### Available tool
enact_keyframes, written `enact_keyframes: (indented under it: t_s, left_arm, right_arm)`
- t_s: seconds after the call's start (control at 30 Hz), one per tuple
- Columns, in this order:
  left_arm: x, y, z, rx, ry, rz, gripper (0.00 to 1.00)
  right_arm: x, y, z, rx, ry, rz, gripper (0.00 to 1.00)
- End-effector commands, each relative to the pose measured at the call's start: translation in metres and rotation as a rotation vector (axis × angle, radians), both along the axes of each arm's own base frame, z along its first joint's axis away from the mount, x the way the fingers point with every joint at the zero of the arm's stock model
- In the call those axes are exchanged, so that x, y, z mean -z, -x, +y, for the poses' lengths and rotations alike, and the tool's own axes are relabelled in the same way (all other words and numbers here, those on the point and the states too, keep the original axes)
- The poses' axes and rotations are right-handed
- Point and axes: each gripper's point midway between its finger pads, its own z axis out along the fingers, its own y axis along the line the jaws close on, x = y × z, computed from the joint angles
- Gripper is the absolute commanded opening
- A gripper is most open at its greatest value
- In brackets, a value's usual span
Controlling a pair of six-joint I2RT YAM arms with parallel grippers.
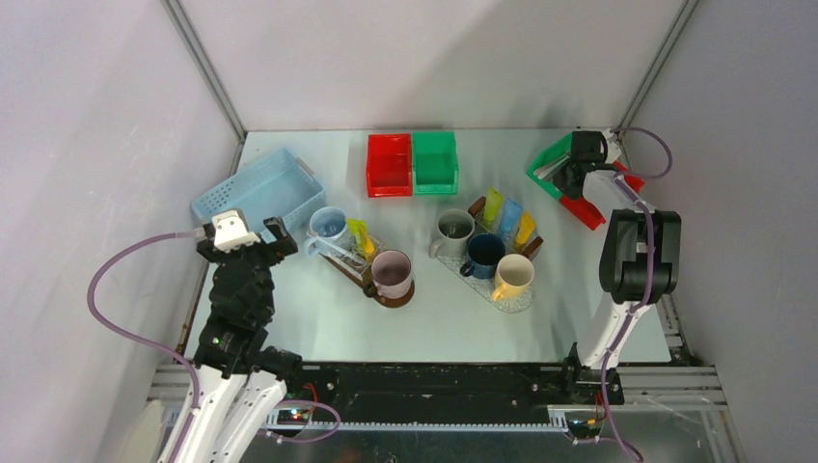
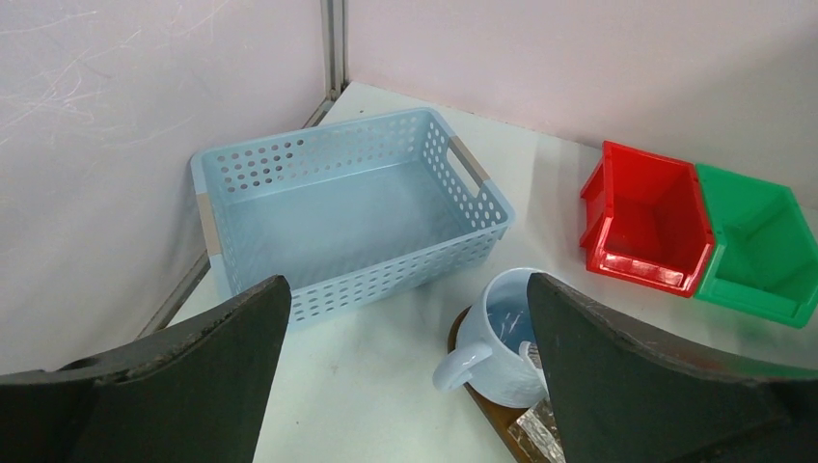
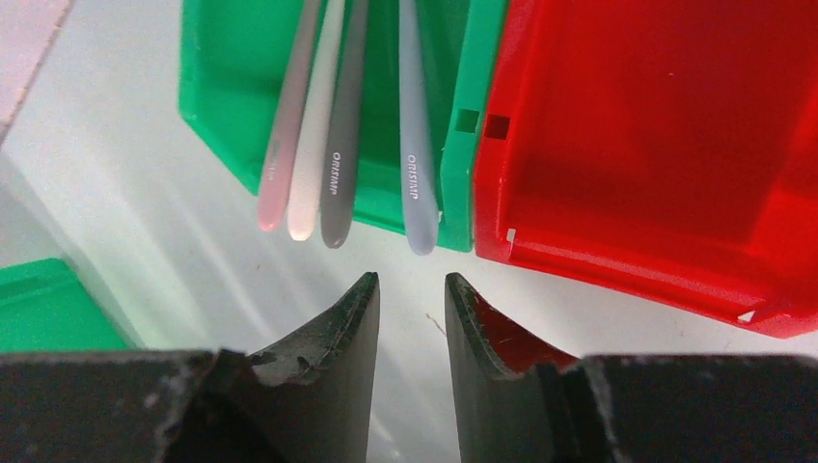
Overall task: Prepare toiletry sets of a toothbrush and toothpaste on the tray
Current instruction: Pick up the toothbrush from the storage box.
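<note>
Several toothbrushes (image 3: 333,125) lie in a green bin (image 3: 222,87), their handle ends sticking out over its front lip. My right gripper (image 3: 412,285) hovers just in front of those ends, jaws a narrow gap apart and empty; the top view shows it at the far right (image 1: 567,174). One pale toothbrush (image 1: 336,248) and a yellow tube (image 1: 359,236) lie on the left tray (image 1: 349,270). Lime green (image 1: 492,204), light blue (image 1: 508,214) and orange (image 1: 524,229) tubes lie on the right tray (image 1: 526,299). My left gripper (image 1: 270,236) is wide open and empty beside the light blue mug (image 2: 502,333).
A light blue basket (image 1: 256,188) stands at the back left. Red (image 1: 389,164) and green (image 1: 435,161) bins stand at the back centre, and a red bin (image 3: 656,145) adjoins the toothbrush bin. A pink mug (image 1: 392,273) and grey (image 1: 453,227), dark blue (image 1: 482,253) and yellow (image 1: 513,275) mugs stand on the trays.
</note>
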Motion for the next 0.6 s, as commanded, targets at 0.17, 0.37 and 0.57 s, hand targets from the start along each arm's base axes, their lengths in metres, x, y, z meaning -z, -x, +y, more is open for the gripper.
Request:
enact_keyframes:
  t_s: [0.17, 0.37, 0.57]
  left_arm:
    - [-0.006, -0.004, -0.003, 0.010, -0.007, -0.019, 1.00]
    - [-0.005, -0.005, -0.003, 0.010, -0.010, -0.013, 1.00]
    - [-0.004, -0.006, -0.003, 0.011, -0.011, -0.010, 1.00]
  right_arm:
    - [0.000, -0.025, -0.004, 0.011, -0.018, -0.014, 0.34]
    - [0.007, -0.030, -0.005, 0.017, -0.022, -0.004, 0.32]
    - [0.014, -0.029, -0.005, 0.029, -0.033, 0.013, 0.31]
